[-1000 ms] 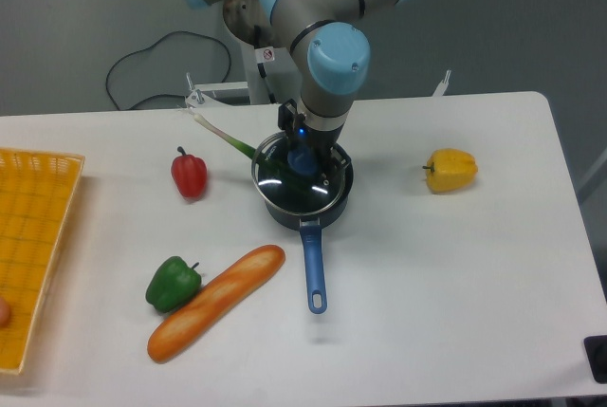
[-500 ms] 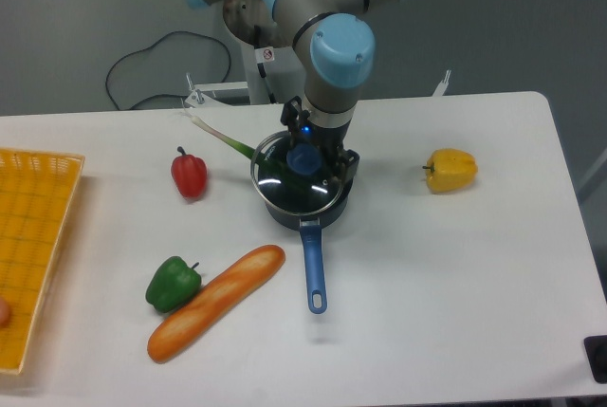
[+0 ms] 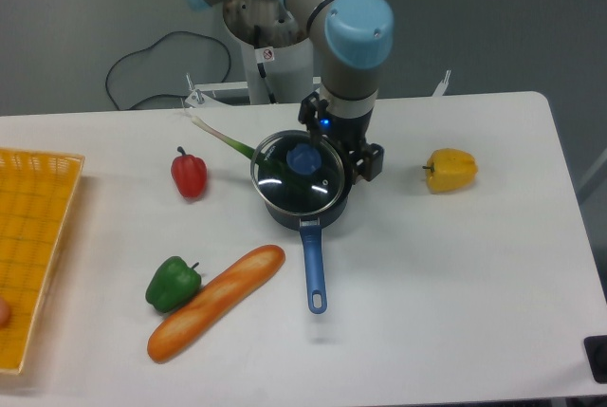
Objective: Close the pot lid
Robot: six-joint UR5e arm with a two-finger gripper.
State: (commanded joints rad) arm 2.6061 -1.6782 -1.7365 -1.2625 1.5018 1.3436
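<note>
- Fingers point(image 3: 365, 162) of the gripper point(image 3: 353, 156) hang at the right edge of the pot point(image 3: 302, 203), just off the lid point(image 3: 299, 179); you can see nothing pinched in them, and they stand spread apart.
- Your lid lies askew over the pot's mouth, its metal rim off-centre to the left and leaving the pot's rim uncovered at the right, with the blue knob point(image 3: 303, 157) a little above centre and free of the gripper.
- Your pot stands near the middle of the tabletop point(image 3: 455, 274), its blue handle point(image 3: 313, 269) pointing toward the front edge.
- Judging by this, you are at the last step: the lid looks released but askew, so the closing itself does not appear done.
- Your next move calls for a clean lift up and away; the fingers are close to the pot's right wall, so go straight up first to avoid nudging the pot or tipping the lid.
- Watch the lid's far side where the green onion point(image 3: 223, 136) lies partly in the pot, sticking out from under the lid.
- Other items sit apart from the work: a red pepper point(image 3: 189, 174) to the left, a yellow pepper point(image 3: 450, 170) to the right, a green pepper point(image 3: 173, 283) and a bread loaf point(image 3: 216, 302) in front, a yellow basket point(image 3: 33, 236) at the left edge.
</note>
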